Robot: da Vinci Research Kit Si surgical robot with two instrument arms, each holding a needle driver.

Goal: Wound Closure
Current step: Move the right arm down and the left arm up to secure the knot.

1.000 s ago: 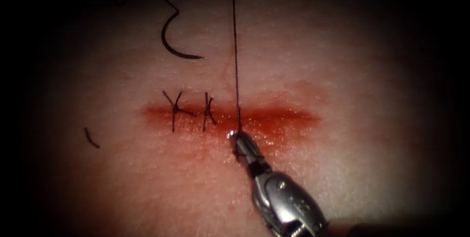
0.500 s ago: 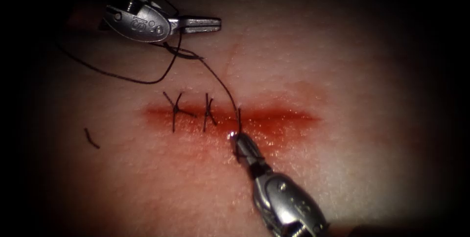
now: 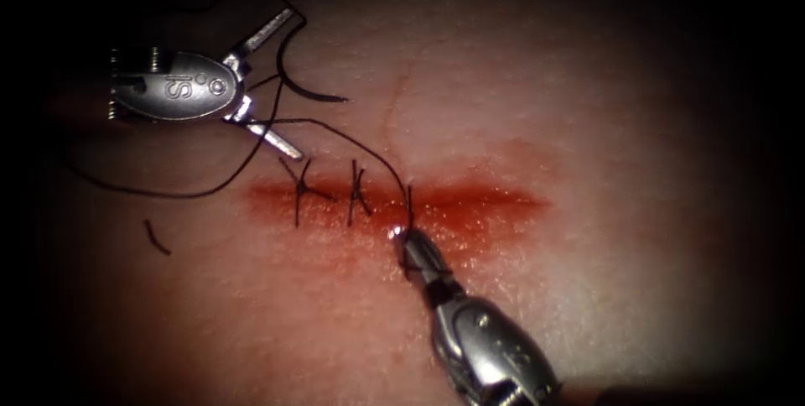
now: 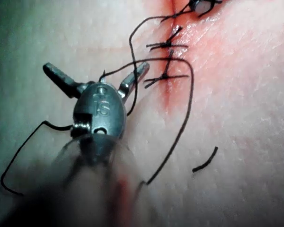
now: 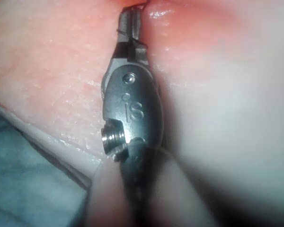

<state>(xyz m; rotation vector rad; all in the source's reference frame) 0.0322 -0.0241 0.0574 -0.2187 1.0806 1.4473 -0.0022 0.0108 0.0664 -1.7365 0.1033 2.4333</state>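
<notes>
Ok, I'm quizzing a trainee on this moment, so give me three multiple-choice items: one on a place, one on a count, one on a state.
1. Where is the needle? A clamped in a tool; B lying free on the tissue above the cut; C driven through the cut.
2. Tied stitches across the cut? A one; B two; C four.
3. The left hand is: A open, empty; B shut on the needle; C shut on tissue.
Key: B, its whole curve lies bare; the right hand grips only thread at the cut. B, two knots show. A, its jaws are spread wide.
</notes>
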